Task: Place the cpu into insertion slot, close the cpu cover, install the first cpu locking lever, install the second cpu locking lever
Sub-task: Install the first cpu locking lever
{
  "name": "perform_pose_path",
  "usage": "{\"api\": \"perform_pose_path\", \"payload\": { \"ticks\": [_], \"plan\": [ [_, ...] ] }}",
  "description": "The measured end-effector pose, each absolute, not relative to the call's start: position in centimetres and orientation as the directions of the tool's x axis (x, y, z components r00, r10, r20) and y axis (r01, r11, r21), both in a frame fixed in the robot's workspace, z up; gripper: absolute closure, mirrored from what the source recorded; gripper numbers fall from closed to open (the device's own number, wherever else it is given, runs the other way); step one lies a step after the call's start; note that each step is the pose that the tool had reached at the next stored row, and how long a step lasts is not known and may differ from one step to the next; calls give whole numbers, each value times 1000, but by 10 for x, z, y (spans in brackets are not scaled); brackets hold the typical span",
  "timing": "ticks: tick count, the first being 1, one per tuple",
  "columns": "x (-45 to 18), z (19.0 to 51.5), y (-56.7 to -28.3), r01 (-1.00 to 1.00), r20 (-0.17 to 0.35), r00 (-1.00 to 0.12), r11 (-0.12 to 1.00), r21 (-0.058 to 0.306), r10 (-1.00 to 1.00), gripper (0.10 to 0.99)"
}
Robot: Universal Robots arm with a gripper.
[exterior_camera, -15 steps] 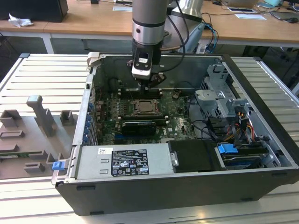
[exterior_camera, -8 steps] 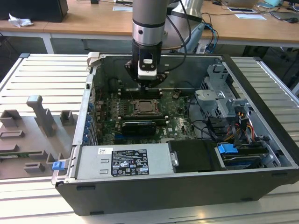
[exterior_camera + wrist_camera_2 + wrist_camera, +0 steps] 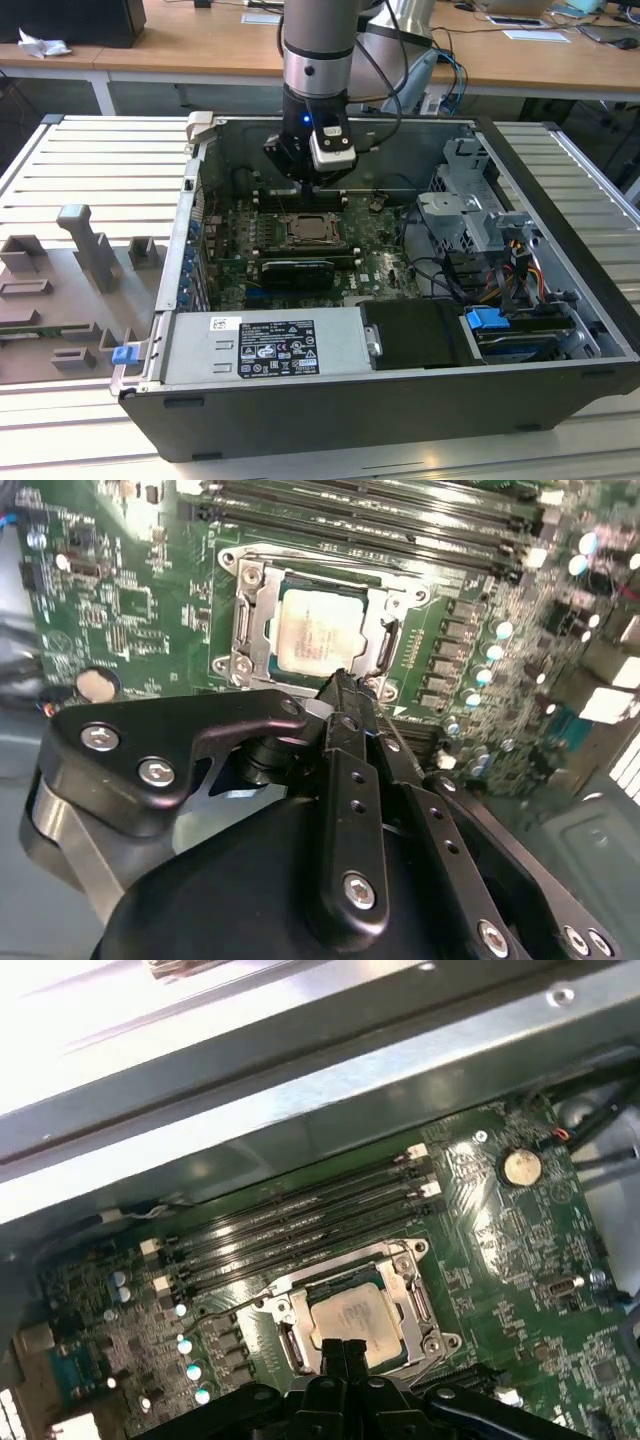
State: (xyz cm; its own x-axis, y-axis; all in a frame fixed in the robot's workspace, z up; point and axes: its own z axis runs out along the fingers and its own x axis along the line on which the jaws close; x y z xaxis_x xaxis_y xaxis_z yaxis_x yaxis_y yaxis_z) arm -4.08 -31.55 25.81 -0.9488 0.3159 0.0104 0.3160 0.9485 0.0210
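Hovering with closed pincer [image 3: 340, 683] just above the seated cpu [image 3: 318, 630]

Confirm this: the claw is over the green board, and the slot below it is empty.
Wrong on one point: the slot is not empty. The second wrist view shows the cpu seated in it. The claw is indeed over the green board.

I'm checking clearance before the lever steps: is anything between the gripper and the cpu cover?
Nothing visible does. In the second wrist view the gripper hangs at the edge of the thin silver metal cpu cover, which frames the pale silver square cpu. The long black memory slots lie beyond the cover's far side.
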Motion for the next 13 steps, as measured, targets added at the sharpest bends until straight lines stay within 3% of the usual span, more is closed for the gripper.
{"api": "perform_pose_path", "payload": {
  "ticks": [13],
  "plan": [
    [-41,258,-316,68,11,-998,997,26,68,980]
  ]
}}
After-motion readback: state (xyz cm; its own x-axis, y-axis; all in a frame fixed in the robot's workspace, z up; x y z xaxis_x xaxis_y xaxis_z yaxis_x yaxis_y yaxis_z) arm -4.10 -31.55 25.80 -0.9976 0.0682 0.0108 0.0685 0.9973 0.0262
